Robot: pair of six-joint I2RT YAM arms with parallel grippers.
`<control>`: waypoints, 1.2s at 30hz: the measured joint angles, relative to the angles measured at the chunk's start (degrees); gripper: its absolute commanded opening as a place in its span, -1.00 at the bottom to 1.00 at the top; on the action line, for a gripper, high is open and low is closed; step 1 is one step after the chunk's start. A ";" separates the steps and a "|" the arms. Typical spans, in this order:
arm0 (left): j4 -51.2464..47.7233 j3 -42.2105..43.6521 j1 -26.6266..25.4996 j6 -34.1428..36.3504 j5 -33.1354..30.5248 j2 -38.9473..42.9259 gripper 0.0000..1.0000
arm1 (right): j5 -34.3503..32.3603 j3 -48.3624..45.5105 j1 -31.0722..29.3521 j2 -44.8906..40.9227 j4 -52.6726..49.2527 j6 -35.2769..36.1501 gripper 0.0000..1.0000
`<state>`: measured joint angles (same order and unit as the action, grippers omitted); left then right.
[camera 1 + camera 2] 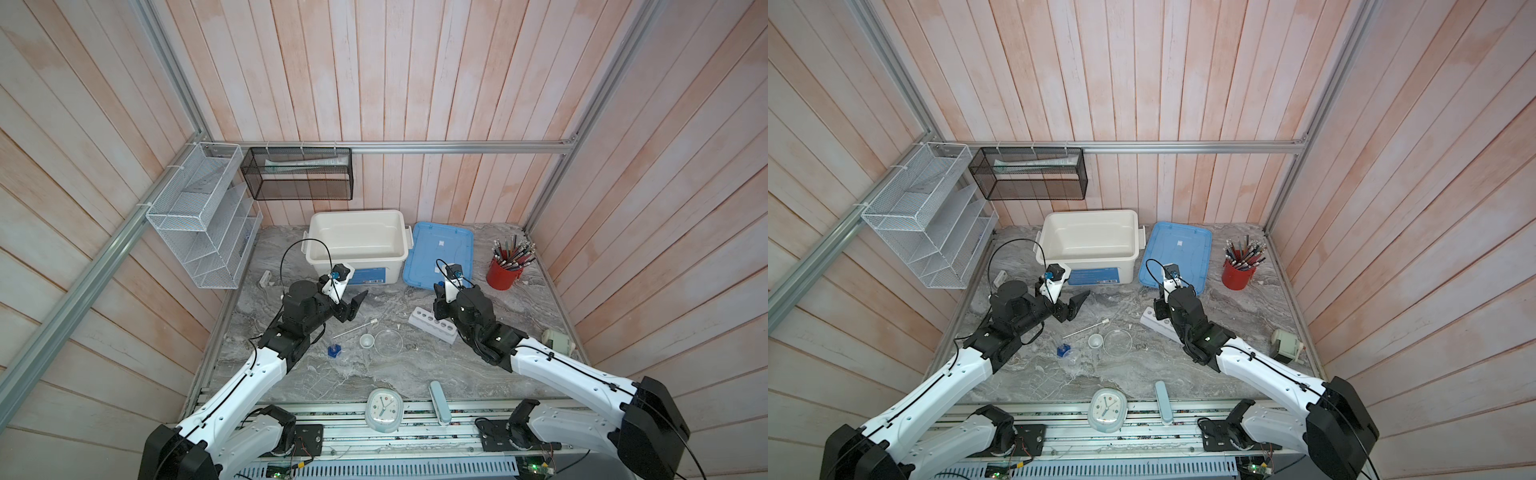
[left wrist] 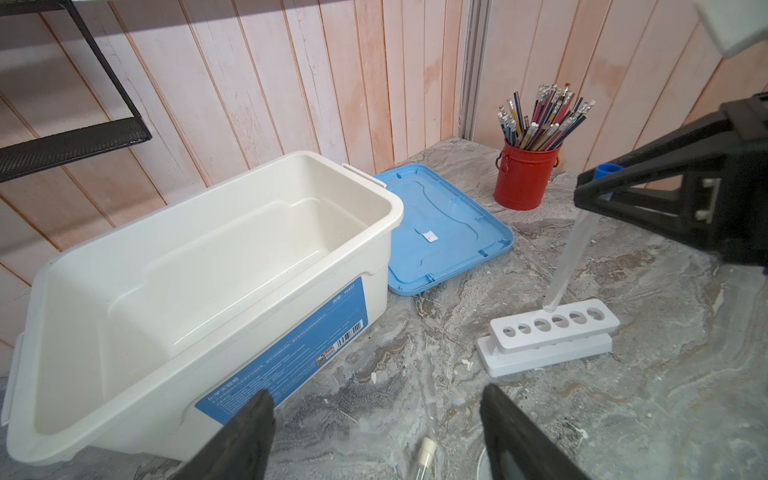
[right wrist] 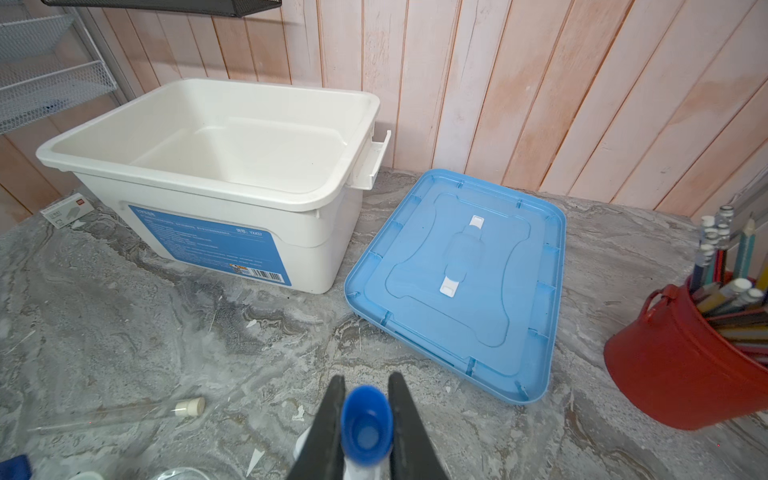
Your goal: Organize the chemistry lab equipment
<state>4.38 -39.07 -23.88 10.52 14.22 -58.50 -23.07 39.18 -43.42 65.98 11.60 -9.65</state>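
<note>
My right gripper [image 3: 367,386] is shut on the blue-cap tube [image 3: 365,424]. It holds the tube [image 2: 577,249] upright, its lower end just over the white six-hole rack [image 2: 552,328], which stands on the table [image 1: 432,326]. My left gripper [image 2: 376,419] is open, and the white-cap tube [image 2: 424,457] lies flat on the table below and between its fingers. In both top views this tube [image 1: 355,328] lies just in front of the left gripper [image 1: 355,305]. The small white dish [image 1: 366,340], the clear petri dish [image 1: 388,342] and the blue-hexagon-based vessel [image 1: 334,350] sit nearer the front.
An open white bin [image 1: 357,259] stands at the back, with its blue lid [image 1: 440,253] flat beside it. A red cup of pens [image 1: 505,270] is at the back right. A round white clock [image 1: 384,409] and a pale case [image 1: 439,403] lie at the front edge.
</note>
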 measured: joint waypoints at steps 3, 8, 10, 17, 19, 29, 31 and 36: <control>0.26 0.04 0.00 -0.04 -0.17 0.00 0.59 | -0.02 -0.50 0.02 0.07 0.90 -0.66 -0.76; 0.57 0.42 0.00 -0.02 -0.15 0.00 0.59 | 0.00 -2.08 0.02 0.26 2.40 -1.33 -0.76; 0.57 0.55 0.00 0.00 -0.13 0.00 0.59 | 0.00 -2.36 0.02 0.61 2.95 -1.49 -0.76; 0.59 0.74 0.00 0.42 0.11 0.00 0.59 | 0.00 -2.95 0.02 1.49 4.13 -2.36 -0.76; 0.61 0.74 0.00 0.42 0.13 0.00 0.59 | 0.00 -2.95 0.04 1.73 4.59 -2.43 -0.76; 0.61 0.74 0.00 0.44 0.28 0.00 0.59 | -0.04 -4.81 0.07 3.91 6.88 -2.73 -0.76; 0.61 0.74 0.00 0.44 0.28 0.00 0.59 | -0.04 -4.96 0.07 4.74 6.88 -2.73 -0.76; 0.61 0.74 0.00 0.48 0.28 0.00 0.59 | -0.28 -5.73 0.07 5.81 8.07 -2.73 -0.76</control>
<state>4.99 -38.33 -23.88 11.00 14.50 -58.50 -23.35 33.45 -43.35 71.79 19.66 -12.38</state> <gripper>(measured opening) 0.794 0.181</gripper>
